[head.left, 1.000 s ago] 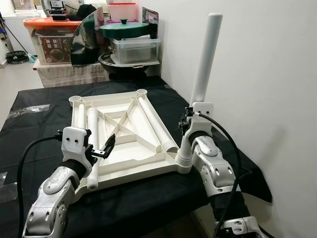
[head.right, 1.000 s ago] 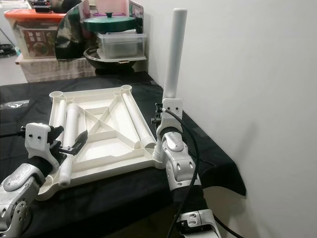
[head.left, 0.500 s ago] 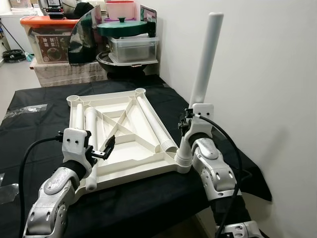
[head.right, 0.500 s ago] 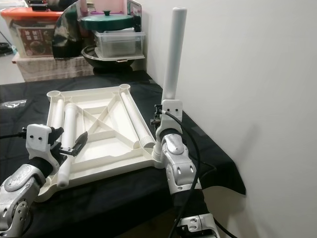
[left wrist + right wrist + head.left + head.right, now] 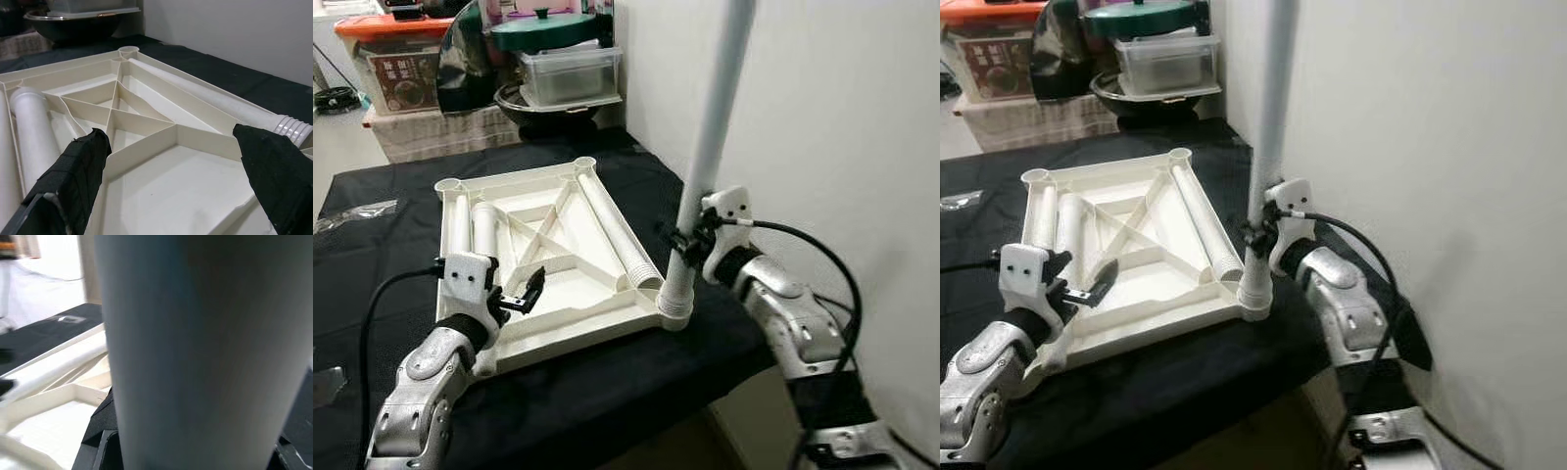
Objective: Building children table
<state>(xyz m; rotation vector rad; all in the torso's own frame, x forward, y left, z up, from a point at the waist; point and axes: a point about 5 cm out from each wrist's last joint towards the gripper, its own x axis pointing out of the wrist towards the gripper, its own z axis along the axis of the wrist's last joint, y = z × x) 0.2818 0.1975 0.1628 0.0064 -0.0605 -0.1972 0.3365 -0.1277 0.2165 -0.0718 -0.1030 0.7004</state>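
Note:
The white tabletop (image 5: pixel 553 257) lies upside down on a black-covered table. One white leg (image 5: pixel 710 147) stands upright in its near right corner socket (image 5: pixel 674 311). My right gripper (image 5: pixel 689 238) is shut on this leg just above the socket, and in the right wrist view the leg (image 5: pixel 195 352) sits between the dark fingers (image 5: pixel 98 431). My left gripper (image 5: pixel 525 292) hangs open over the near left part of the tabletop, with ribs (image 5: pixel 146 122) between its fingers (image 5: pixel 73 171). Loose legs lie inside the tabletop: one along the right side (image 5: pixel 617 230), two on the left (image 5: pixel 481 227).
A white wall (image 5: pixel 822 117) runs close along the right of the table. Behind the table stand stacked boxes (image 5: pixel 406 78), a clear container (image 5: pixel 570 76) with a green lid on top and a dark bowl. The table's near edge (image 5: pixel 607 411) drops off below the tabletop.
The camera has shifted. My right arm has swung out to the right, still gripping the upright leg. The left gripper stays open over the same near left spot.

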